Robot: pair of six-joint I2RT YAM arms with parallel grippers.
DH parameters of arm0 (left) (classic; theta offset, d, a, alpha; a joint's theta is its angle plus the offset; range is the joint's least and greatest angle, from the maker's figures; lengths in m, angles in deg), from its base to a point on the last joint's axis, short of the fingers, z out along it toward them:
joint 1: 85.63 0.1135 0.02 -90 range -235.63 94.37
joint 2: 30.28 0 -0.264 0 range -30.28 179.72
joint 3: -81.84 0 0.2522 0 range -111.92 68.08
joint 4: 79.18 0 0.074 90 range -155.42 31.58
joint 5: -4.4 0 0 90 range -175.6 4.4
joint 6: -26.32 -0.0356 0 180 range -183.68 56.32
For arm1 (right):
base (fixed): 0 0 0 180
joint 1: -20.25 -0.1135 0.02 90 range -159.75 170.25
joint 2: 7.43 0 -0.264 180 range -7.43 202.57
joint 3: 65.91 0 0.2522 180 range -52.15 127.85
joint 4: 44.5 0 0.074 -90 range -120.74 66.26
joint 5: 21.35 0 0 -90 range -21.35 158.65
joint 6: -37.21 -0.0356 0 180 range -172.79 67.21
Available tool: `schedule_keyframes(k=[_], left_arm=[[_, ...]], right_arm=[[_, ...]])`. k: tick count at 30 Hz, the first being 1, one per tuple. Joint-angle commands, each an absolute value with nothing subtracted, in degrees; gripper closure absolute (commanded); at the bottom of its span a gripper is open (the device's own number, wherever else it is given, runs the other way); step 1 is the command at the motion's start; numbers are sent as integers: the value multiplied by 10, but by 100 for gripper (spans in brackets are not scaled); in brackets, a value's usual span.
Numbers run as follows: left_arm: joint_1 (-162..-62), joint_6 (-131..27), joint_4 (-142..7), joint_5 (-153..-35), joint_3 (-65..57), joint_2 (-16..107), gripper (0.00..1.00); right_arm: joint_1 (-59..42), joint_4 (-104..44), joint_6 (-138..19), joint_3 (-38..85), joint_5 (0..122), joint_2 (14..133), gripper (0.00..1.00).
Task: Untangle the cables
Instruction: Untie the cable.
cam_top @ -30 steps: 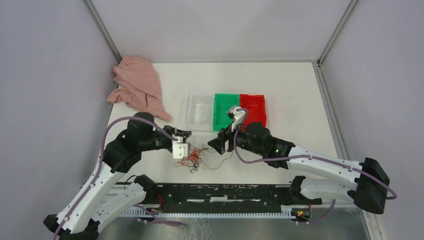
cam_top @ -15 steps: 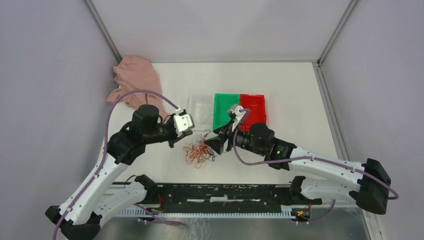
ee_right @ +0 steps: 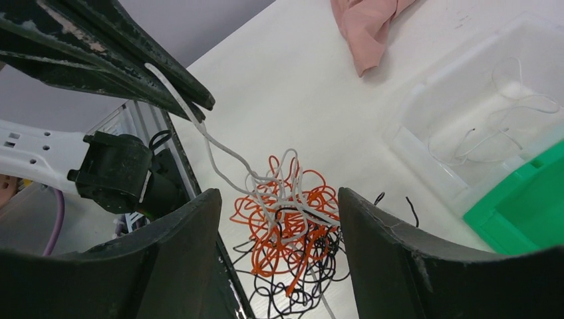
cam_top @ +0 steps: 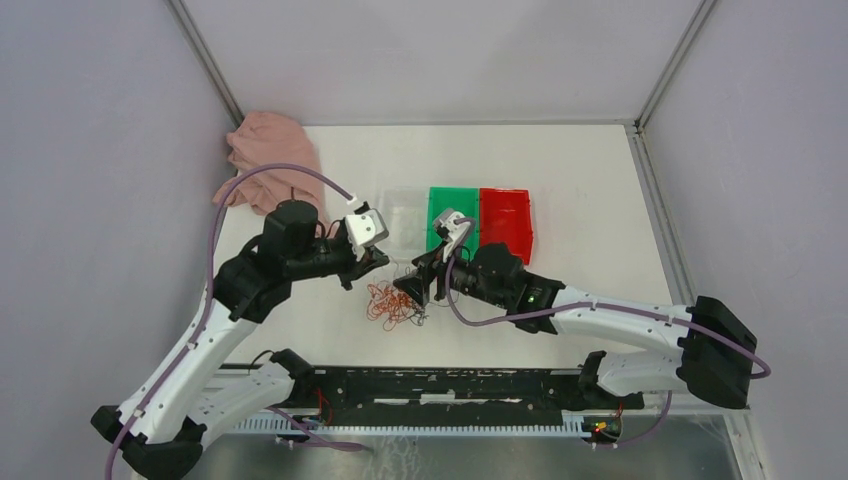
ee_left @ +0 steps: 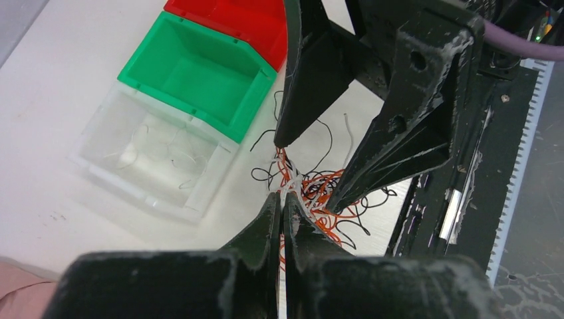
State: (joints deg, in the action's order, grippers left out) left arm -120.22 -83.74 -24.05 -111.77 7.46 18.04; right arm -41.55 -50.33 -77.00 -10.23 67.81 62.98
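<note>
Orange, black, whitish wire tangle toward white table near edge | left gripper pinches whitish strand | right gripper spread astride

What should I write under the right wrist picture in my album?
Shut left gripper holds a white wire above the orange-and-black tangle; open right gripper faces it.

No writing, label, brand, number or sign can be read in any view; the green bin, the red bin and the bench show plain surfaces.
</note>
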Motion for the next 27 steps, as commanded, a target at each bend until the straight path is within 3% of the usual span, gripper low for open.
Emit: schedule_keyframes(k=[1, 18, 27], left_arm=[[-1203, -796, -269, -1142, 41, 183, 97], [-1203, -790, -244, -1246, -24, 211, 97], [-1203, -788, -252, -1265, -143, 259, 97]], right_arm=[[-420, -567, -772, -66, 705, 648, 28], [-425, -607, -783, -42, 755, 707, 30], [-443, -626, -788, -50, 778, 765, 30]])
